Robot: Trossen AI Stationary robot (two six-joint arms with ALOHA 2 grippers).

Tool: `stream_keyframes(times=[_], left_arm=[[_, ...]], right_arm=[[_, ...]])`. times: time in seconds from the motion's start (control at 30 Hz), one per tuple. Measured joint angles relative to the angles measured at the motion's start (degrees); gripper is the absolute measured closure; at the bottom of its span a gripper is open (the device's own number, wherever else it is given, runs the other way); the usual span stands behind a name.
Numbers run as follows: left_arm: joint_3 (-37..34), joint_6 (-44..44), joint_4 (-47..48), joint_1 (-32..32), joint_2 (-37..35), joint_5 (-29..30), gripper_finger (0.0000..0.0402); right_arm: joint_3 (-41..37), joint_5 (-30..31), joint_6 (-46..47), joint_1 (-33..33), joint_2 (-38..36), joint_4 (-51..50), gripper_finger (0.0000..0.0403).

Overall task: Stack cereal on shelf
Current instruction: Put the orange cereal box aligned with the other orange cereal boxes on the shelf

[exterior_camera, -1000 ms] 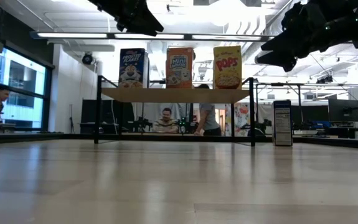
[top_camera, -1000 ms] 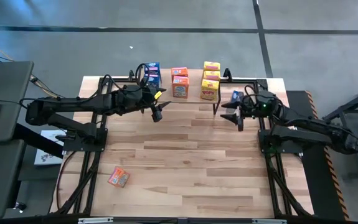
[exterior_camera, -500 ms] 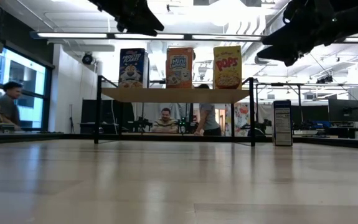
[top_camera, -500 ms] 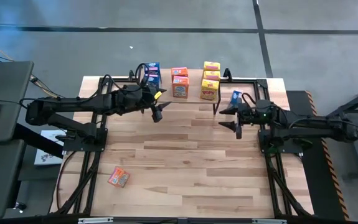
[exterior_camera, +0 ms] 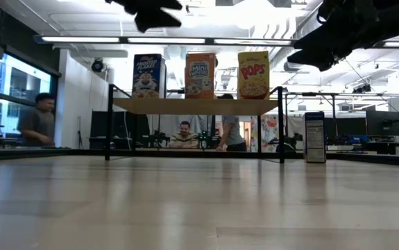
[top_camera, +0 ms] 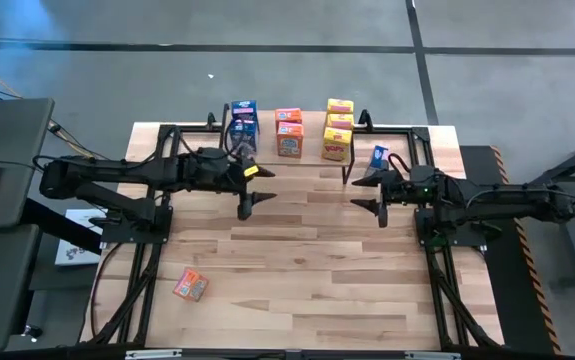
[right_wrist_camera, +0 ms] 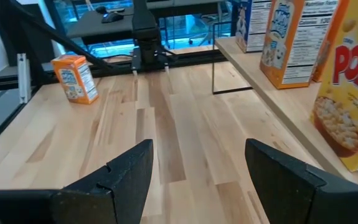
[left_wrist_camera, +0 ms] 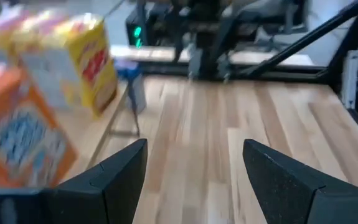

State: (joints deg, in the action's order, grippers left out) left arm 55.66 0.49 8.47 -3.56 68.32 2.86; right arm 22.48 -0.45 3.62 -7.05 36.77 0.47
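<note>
The shelf [exterior_camera: 196,105] stands at the table's far middle on black wire legs. On its plank stand cereal boxes in three rows: blue [top_camera: 244,116], orange [top_camera: 289,132] and yellow [top_camera: 338,128]. Another blue box [top_camera: 379,157] stands on the table right of the shelf. An orange box [top_camera: 191,285] sits on the table near its near left corner. My left gripper [top_camera: 251,189] hovers open in front of the shelf's left part. My right gripper [top_camera: 369,194] hovers open near the shelf's right end. Both grippers have nothing between their fingers.
Bare wood tabletop [top_camera: 307,270] stretches between the grippers and the near edge. Black frame rails [top_camera: 127,290] run along the table's left and right sides. Beyond the far edge, people [exterior_camera: 38,125] are in the room.
My left gripper has swung away from the shelf toward the table's near edge and turned with its wrist. My right gripper has swung slightly toward the table's near edge, its arm now lying more level across the table. Both stay open. No box has moved.
</note>
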Motion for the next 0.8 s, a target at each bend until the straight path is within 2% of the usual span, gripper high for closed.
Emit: stream_keyframes(times=[0.13,0.2,0.43,0.6,0.8], left_arm=[[0.02,6.69,-7.05,0.05,-0.02,-2.19,0.0147],[0.02,6.83,-9.28,0.05,0.0,-2.24,0.0147],[0.02,5.84,-8.17,0.0,0.0,-2.11,0.0144],[0.04,-0.99,-9.61,-0.04,-0.02,8.45,0.014],[0.15,-14.18,-4.05,2.28,-2.85,6.51,0.014]], right_arm=[[0.0,0.69,0.0,-0.01,0.0,0.03,0.0155],[0.0,0.7,0.0,-0.02,0.0,0.09,0.0155],[0.0,0.7,-0.2,-0.02,0.0,-0.31,0.0155],[0.0,0.7,-0.02,-0.02,0.0,-0.35,0.0155],[0.0,0.7,-0.02,-0.02,0.0,-0.6,0.0155]])
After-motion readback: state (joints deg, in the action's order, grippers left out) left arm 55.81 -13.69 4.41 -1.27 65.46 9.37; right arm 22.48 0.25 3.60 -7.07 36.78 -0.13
